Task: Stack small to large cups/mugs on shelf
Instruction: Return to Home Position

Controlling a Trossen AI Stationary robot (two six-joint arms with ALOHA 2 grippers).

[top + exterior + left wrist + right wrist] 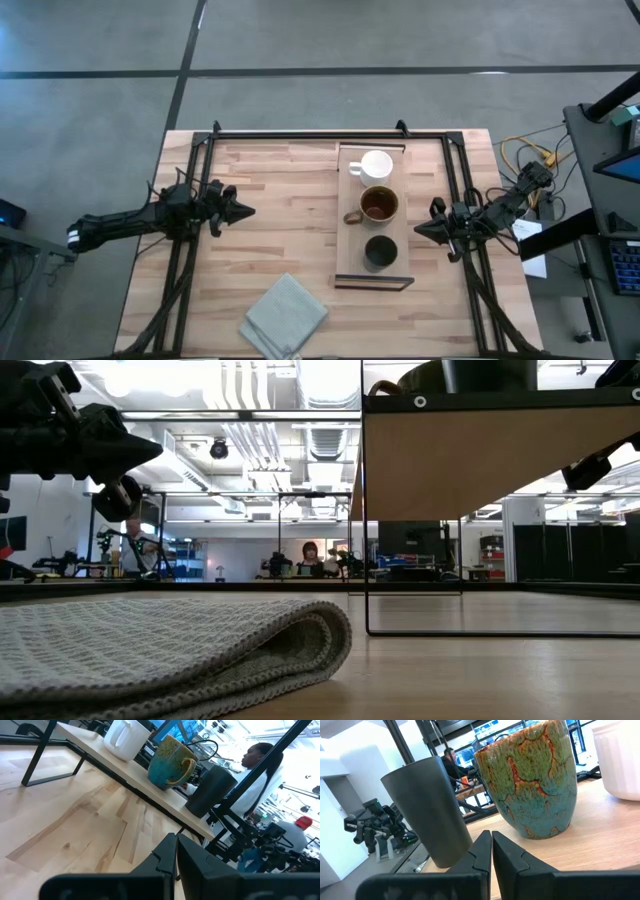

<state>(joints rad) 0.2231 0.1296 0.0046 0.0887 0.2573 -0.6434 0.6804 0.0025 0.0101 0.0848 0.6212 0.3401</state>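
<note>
Three cups stand in a row on the light-wood shelf: a white mug at the far end, a glazed teal-and-brown mug with a handle in the middle, a dark cup at the near end. All three rest on their bases. My left gripper is shut, hovering over the table left of the shelf. My right gripper is shut, just right of the shelf, level with the dark cup and the glazed mug. In the left wrist view the white mug, glazed mug and dark cup stand apart from the shut fingers.
A folded grey cloth lies near the table's near edge, filling the low view's foreground. The shelf's dark metal frame stands at its near end. Black rails run along both table sides. A person is beyond the table.
</note>
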